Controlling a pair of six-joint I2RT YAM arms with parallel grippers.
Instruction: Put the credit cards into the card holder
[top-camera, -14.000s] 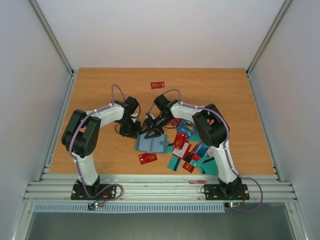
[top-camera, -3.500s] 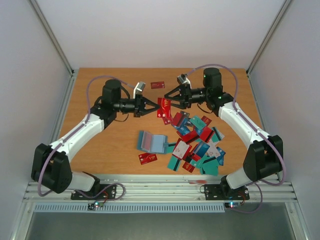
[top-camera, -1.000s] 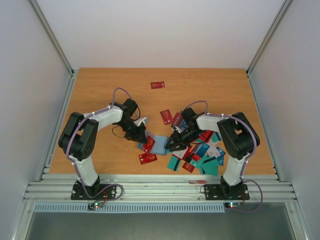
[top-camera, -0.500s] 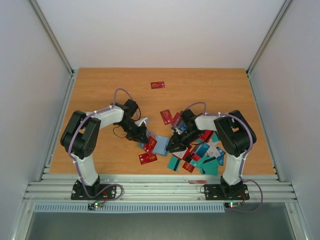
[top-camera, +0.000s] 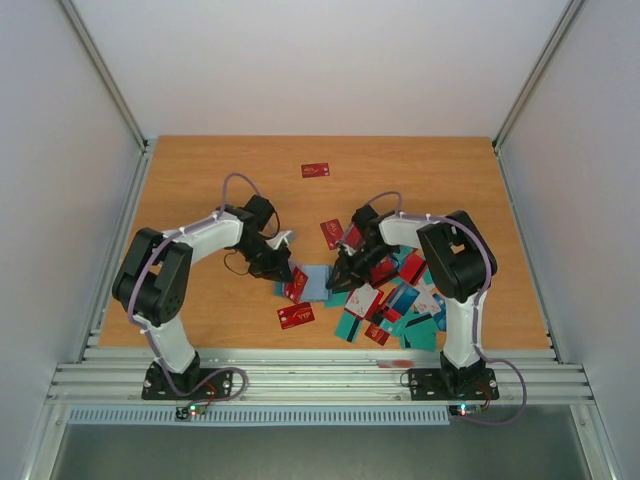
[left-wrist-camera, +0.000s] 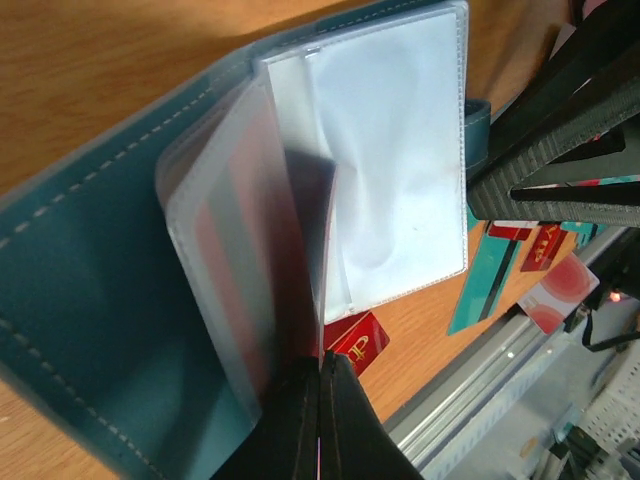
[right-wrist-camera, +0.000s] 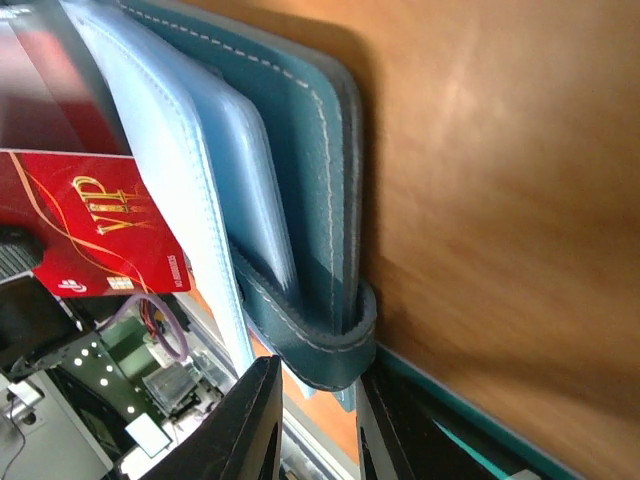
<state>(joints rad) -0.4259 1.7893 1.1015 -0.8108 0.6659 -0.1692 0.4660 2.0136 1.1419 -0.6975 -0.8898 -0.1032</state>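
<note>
Card holder (top-camera: 316, 285) lies open mid-table, long axis left-right, strap tab (right-wrist-camera: 325, 345) on its right edge. Left gripper (top-camera: 290, 278) is pinching a red card (right-wrist-camera: 100, 225) at the clear sleeves (left-wrist-camera: 390, 150). Right gripper (top-camera: 337, 284) is narrow and straddles the tab, clamp unclear. Loose credit cards (top-camera: 400, 300) crowd the right side; bare table (top-camera: 200, 180) behind and left.

I read gold "VIP" on the glossy red plastic card (right-wrist-camera: 95, 225) at nine o'clock in my right wrist view; nothing else is legible.
</note>
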